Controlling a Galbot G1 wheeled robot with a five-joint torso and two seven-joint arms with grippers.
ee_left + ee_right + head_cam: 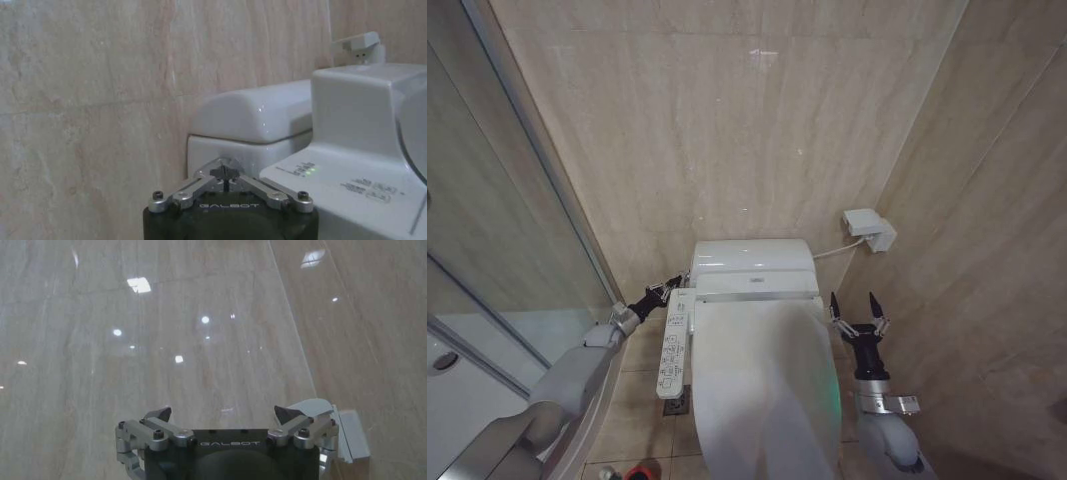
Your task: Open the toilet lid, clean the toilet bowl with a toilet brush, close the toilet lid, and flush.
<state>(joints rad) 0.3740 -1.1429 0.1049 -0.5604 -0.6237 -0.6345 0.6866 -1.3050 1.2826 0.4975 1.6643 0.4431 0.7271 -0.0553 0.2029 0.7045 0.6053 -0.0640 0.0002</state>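
- White and glossy, the toilet lid (762, 390) lies shut over the seat, so the toilet bowl underneath is hidden; it fills the near middle of the head view.
- At the bottom edge of that view, on the floor tiles (632, 400) left of the toilet, a small red round thing (639, 469) peeks in; what it is cannot be told.
- Right of the lid, the right gripper (859, 305) points forward in the air with its two dark fingers spread wide, holding nothing and touching nothing.
- Along the lid's left side runs the side button panel (673, 345), a narrow white strip of buttons.
- At the far end of that panel, the left gripper (673, 283) has its fingertips pressed together at the corner where panel meets the toilet's rear housing (753, 266); nothing sits between them.
- Farther back, a small white wall box (870, 229) is fixed to the beige stone wall (727, 120), with a cord running to the housing.
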